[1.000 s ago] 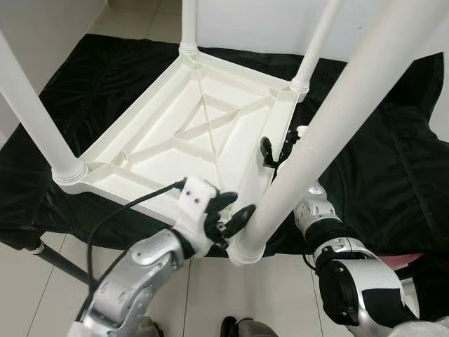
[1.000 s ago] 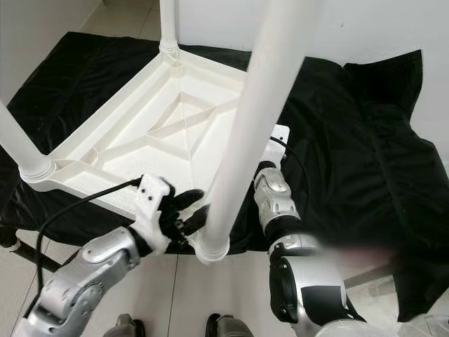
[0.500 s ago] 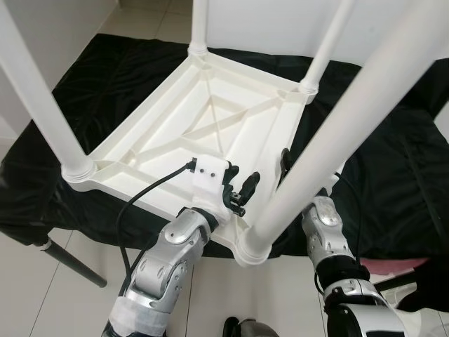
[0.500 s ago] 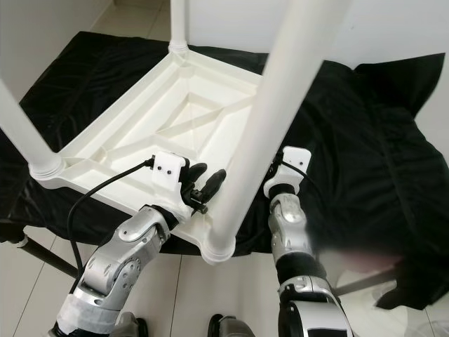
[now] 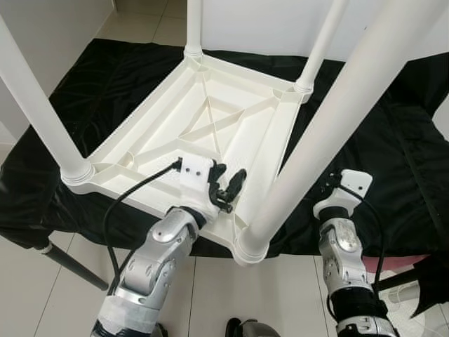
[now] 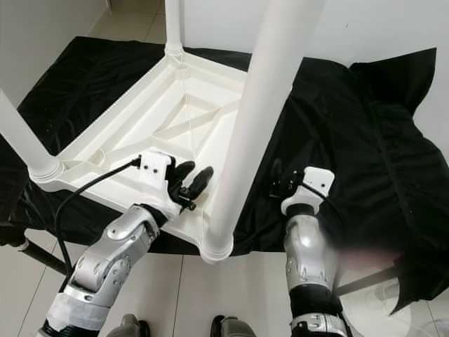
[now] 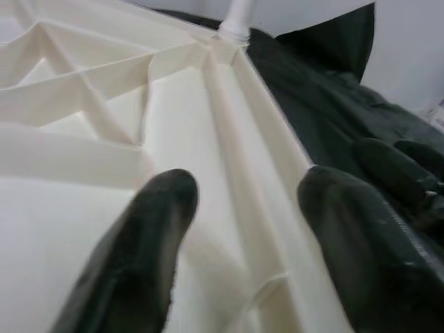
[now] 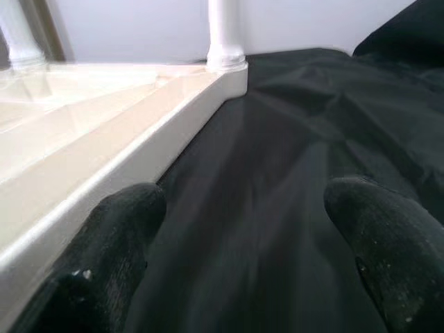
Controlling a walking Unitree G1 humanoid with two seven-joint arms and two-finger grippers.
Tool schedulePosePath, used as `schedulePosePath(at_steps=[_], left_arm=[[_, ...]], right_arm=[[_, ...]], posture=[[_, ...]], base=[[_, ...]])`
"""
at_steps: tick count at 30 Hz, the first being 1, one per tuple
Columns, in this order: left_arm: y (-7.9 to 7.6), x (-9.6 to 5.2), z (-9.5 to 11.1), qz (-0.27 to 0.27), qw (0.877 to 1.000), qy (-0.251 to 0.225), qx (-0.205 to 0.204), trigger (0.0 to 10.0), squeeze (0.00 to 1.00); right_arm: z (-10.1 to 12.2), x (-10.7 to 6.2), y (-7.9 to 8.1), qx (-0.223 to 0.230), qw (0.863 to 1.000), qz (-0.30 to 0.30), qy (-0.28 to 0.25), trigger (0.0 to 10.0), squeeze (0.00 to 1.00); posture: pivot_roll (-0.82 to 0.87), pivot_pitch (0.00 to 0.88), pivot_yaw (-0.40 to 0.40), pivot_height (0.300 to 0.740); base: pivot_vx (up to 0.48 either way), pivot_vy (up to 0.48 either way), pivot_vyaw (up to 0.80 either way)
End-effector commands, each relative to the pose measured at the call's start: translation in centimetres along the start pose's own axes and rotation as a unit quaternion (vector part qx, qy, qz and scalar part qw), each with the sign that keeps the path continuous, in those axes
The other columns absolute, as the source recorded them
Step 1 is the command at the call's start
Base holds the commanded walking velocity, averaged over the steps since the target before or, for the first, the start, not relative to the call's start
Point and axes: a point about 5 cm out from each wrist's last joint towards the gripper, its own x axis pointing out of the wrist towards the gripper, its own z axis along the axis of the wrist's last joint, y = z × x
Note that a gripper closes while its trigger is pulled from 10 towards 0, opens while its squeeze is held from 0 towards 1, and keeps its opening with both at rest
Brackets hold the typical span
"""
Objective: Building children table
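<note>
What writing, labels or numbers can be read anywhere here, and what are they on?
None: no readable text in any view.
The upturned white table and its legs are plain plastic with no print or label.
The black cloth is unmarked.
The white camera block on the left gripper carries only small dark dots, not letters.
The block by the right gripper is blank as well.

A black cloth [image 5: 393, 140] covers the support; the upturned white table [image 5: 210, 126] lies on it.
</note>
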Motion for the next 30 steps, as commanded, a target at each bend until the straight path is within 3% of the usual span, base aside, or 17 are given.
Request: schedulePosePath(at_steps=[1,8,14,15,16,17,24,30], left_arm=[[-1.3,-0.8,0.2,-0.15,0.989,-0.003,0.001,10.0,1.0],[0.2,-2.1,0.6,-0.17,0.985,-0.005,0.038,10.0,1.0],[-0.5,-4.0,0.3,-0.227,0.973,0.029,0.037,10.0,1.0],[-0.5,-4.3,0.1,-0.231,0.971,0.038,0.039,10.0,0.33],[-0.5,-4.3,0.1,-0.231,0.971,0.038,0.039,10.0,0.33],[-0.6,-5.0,-0.1,-0.241,0.968,0.052,0.049,10.0,0.0],[-1.1,-7.5,-0.5,-0.293,0.949,0.096,0.06,10.0,0.0],[-1.2,-8.5,-0.6,-0.311,0.941,0.117,0.069,10.0,0.0]], right_arm=[[-0.5,-0.7,-0.6,-0.012,1.0,-0.003,0.017,10.0,0.0],[-0.5,-1.4,-2.6,-0.039,0.999,-0.014,0.031,10.0,0.0],[0.1,-1.4,-3.0,-0.047,0.998,-0.009,0.032,10.0,0.0],[0.1,-1.5,-3.0,-0.048,0.998,-0.006,0.034,10.0,0.0],[0.1,-1.5,-3.0,-0.048,0.998,-0.006,0.034,10.0,0.0],[0.1,-1.7,-3.0,-0.051,0.998,-0.001,0.039,10.0,0.0],[0.2,-1.8,-3.4,-0.058,0.997,0.003,0.043,10.0,0.0],[0.2,-1.6,-3.5,-0.061,0.997,0.005,0.045,10.0,0.0]], posture=[[-0.02,0.142,-0.037,0.74],[-0.02,0.136,-0.045,0.74],[-0.02,0.133,-0.054,0.74],[-0.01,0.132,-0.059,0.74],[-0.01,0.132,-0.059,0.74],[-0.01,0.13,-0.061,0.74],[0.0,0.125,-0.064,0.74],[0.01,0.124,-0.063,0.74]], base=[[0.0,0.0,0.0],[0.0,0.0,0.0],[0.0,0.0,0.0],[0.0,0.0,0.0],[0.0,0.0,0.0],[0.0,0.0,0.0],[0.0,0.0,0.0],[0.0,0.0,0.0]])
